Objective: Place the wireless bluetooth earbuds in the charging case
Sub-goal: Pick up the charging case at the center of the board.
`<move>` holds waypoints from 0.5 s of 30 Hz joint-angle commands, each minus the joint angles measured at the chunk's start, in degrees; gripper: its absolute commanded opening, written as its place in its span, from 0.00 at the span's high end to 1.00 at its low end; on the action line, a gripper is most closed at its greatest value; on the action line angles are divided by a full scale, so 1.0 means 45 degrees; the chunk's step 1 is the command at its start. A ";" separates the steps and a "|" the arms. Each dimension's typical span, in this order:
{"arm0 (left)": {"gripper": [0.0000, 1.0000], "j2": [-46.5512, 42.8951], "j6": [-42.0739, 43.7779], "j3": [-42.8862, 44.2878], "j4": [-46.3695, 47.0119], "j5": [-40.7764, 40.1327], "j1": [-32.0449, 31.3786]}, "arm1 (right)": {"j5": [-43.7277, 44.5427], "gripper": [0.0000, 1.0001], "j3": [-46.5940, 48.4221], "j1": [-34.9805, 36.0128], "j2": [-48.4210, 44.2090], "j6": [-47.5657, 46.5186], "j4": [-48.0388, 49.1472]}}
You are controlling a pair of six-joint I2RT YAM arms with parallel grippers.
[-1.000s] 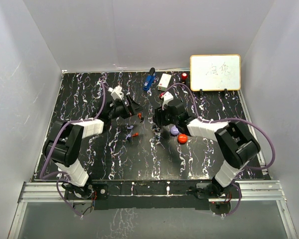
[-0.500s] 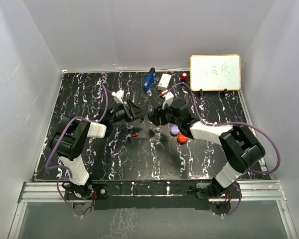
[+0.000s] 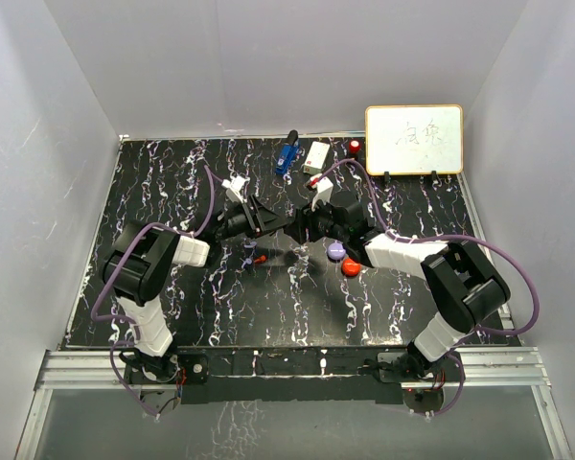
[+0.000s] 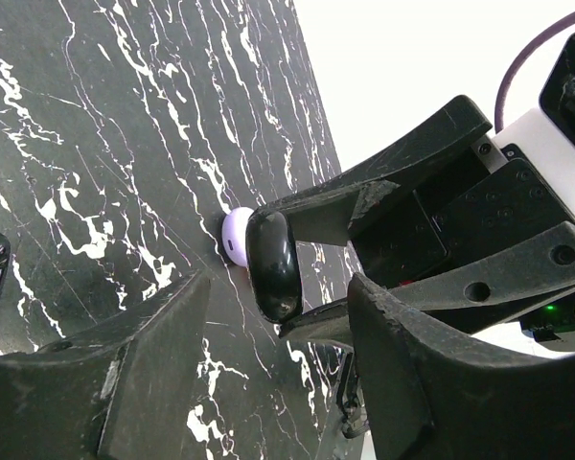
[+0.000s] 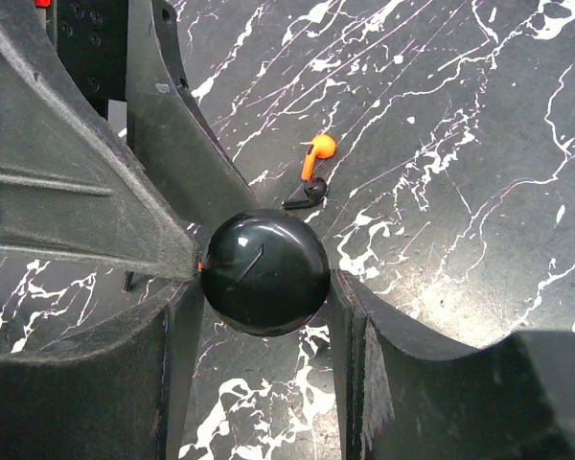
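My right gripper (image 3: 298, 226) (image 5: 265, 287) is shut on a round black charging case (image 5: 265, 271), held closed above the table. In the left wrist view the case (image 4: 273, 264) is edge-on between the right fingers (image 4: 383, 192). My left gripper (image 3: 279, 223) (image 4: 278, 287) is open, its fingertips (image 5: 177, 240) at the case's left edge, where a tiny orange speck shows. A red earbud (image 5: 316, 153) (image 3: 261, 257) lies on the table beside a small black piece (image 5: 307, 195). A purple earbud (image 3: 249, 264) lies next to it.
A purple case (image 3: 335, 250) (image 4: 235, 235) and a red case (image 3: 351, 267) sit right of the grippers. At the back stand a blue gadget (image 3: 287, 155), a white box (image 3: 316, 156), a small red item (image 3: 354, 147) and a whiteboard (image 3: 414, 139).
My left gripper has swung right and my right gripper has moved up and left with the black case, so the two now meet mid-table. The loose earbuds have not moved.
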 commanded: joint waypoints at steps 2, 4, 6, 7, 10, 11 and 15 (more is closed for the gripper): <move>0.46 0.0095 -0.0019 0.0338 0.0856 0.0266 -0.0100 | -0.0235 0.77 0.0250 -0.0059 -0.0634 0.0065 0.1063; 0.47 0.0146 -0.0062 0.0379 0.0932 0.0277 -0.0139 | -0.0246 0.77 0.0256 -0.0052 -0.0636 0.0063 0.1082; 0.50 0.0210 -0.0084 0.0406 0.0958 0.0315 -0.0183 | -0.0268 0.77 0.0247 -0.0062 -0.0676 0.0068 0.1101; 0.52 0.0263 -0.0113 0.0426 0.1013 0.0346 -0.0207 | -0.0271 0.77 0.0240 -0.0053 -0.0680 0.0065 0.1119; 0.54 0.0421 -0.0248 0.0457 0.1247 0.0400 -0.0257 | -0.0319 0.77 0.0236 -0.0055 -0.0717 0.0089 0.1141; 0.55 0.0468 -0.0281 0.0447 0.1279 0.0401 -0.0272 | -0.0355 0.77 0.0243 -0.0052 -0.0734 0.0090 0.1158; 0.57 0.0590 -0.0359 0.0483 0.1460 0.0416 -0.0297 | -0.0407 0.77 0.0259 -0.0057 -0.0753 0.0098 0.1168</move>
